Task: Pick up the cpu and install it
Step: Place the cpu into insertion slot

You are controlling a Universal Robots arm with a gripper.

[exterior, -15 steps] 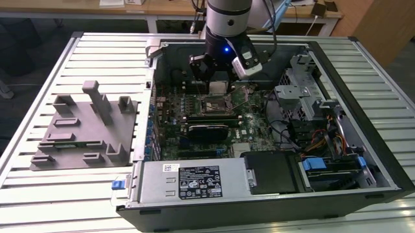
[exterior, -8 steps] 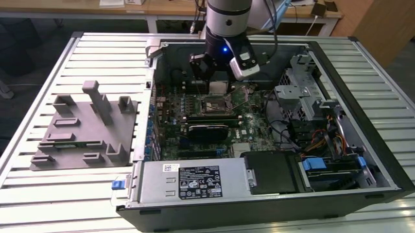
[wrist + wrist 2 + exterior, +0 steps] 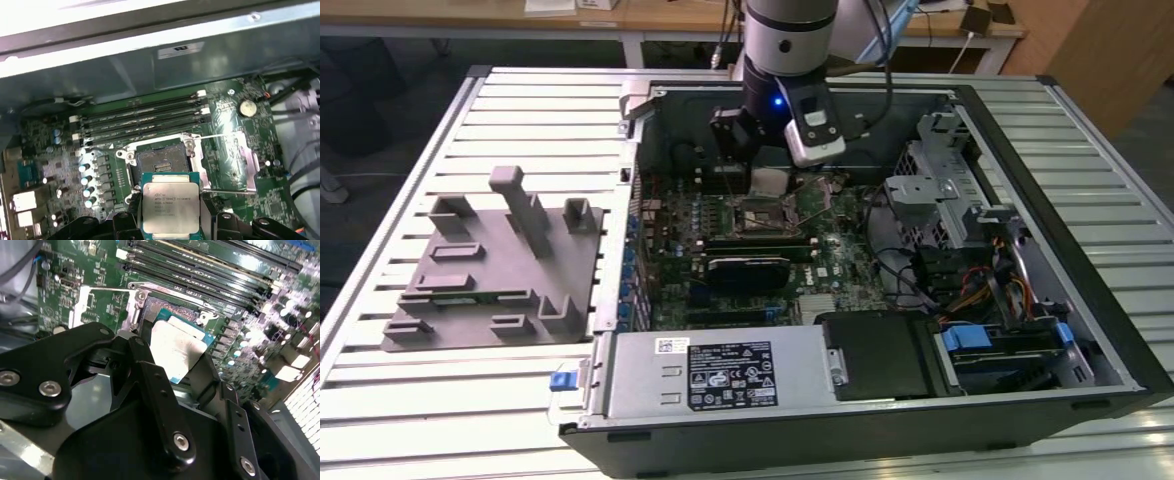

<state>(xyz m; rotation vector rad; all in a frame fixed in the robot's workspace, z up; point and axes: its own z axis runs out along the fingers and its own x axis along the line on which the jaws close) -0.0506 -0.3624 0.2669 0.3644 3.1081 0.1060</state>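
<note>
Chip: we see the cpu (image 3: 171, 207) as a small flat square with a silvery-grey metal top plate carrying print, set on a pale blue-green rim.
Place: it hangs over the green motherboard (image 3: 260, 125), just beside the black square socket frame (image 3: 160, 162). In the first wrist view it overlaps that frame's edge, and it is not seated.
Tool: the black gripper (image 3: 172, 360) pinches the cpu, with one of its fingers (image 3: 209, 212) on each of two opposite edges.
Beside the socket: a silver hinged load plate (image 3: 235, 160) is swung open and lies flat on one side of the socket. Four long dark memory slots (image 3: 145, 117) run along the side of the socket away from the chip.
In the way: we find the socket's well uncovered.
Further out: the socket sits inside an open black computer case (image 3: 854, 440). On the exterior view's left of the case, well apart from the socket, a large grey plastic block with upright posts (image 3: 480, 270) rests on a slatted metal table (image 3: 400, 400).
Facing: the plate side is turned away from the board, and the chip's edges are turned slightly from the socket's.
Long axis: it looks too nearly square for us to tell.
</note>
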